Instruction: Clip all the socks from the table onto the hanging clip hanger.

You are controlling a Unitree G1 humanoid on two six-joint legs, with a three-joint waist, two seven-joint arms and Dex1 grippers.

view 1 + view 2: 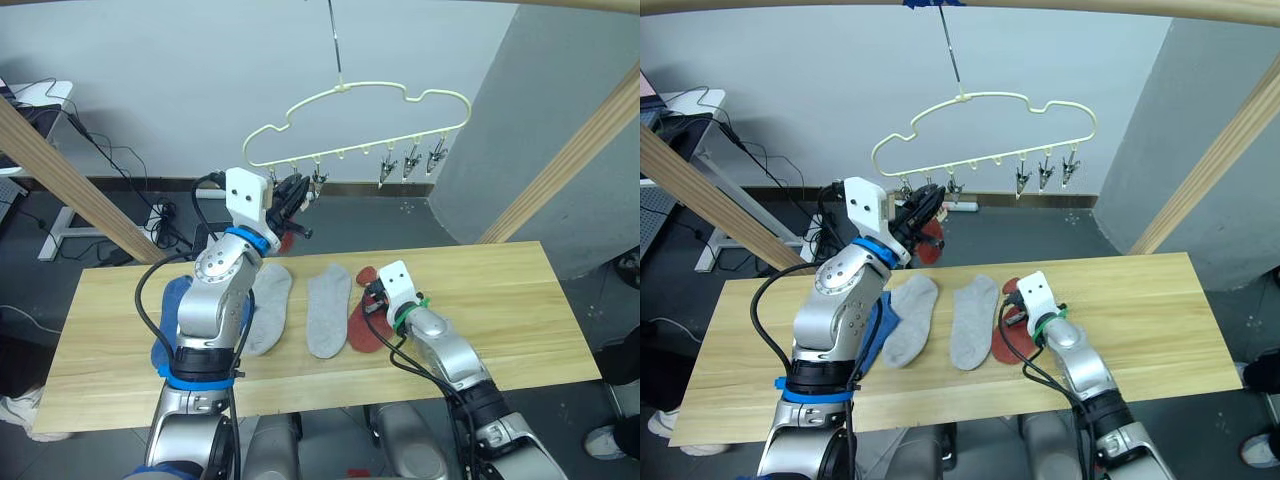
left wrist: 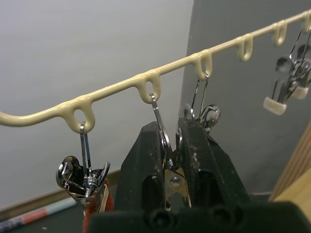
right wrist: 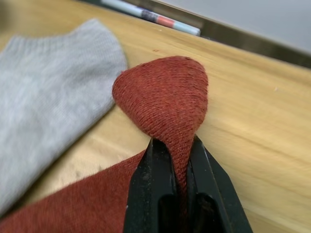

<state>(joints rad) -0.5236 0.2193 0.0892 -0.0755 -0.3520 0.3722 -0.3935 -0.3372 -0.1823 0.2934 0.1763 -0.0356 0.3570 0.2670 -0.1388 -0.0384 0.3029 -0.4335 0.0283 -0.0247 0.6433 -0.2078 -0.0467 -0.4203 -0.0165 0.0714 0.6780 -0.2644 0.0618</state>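
Note:
The pale yellow-green clip hanger (image 1: 350, 100) hangs above the table's far edge. My left gripper (image 1: 293, 195) is raised to it and shut on the second metal clip (image 2: 167, 160) from the left. A rust red sock (image 1: 930, 245) dangles from the neighbouring clip just behind that gripper. On the table (image 1: 500, 300) lie two light grey socks (image 1: 268, 310) (image 1: 328, 310), a blue sock (image 1: 172, 300) partly hidden under my left arm, and another rust red sock (image 1: 362, 325). My right gripper (image 3: 175, 145) is low on the table, shut on a pinched-up fold of this red sock (image 3: 165, 97).
Slanted wooden frame poles stand at the left (image 1: 60, 175) and right (image 1: 570, 170) behind the table. Three free clips (image 1: 410, 165) hang on the hanger's right half. Cables and a white desk leg (image 1: 60, 225) are on the floor at the back left.

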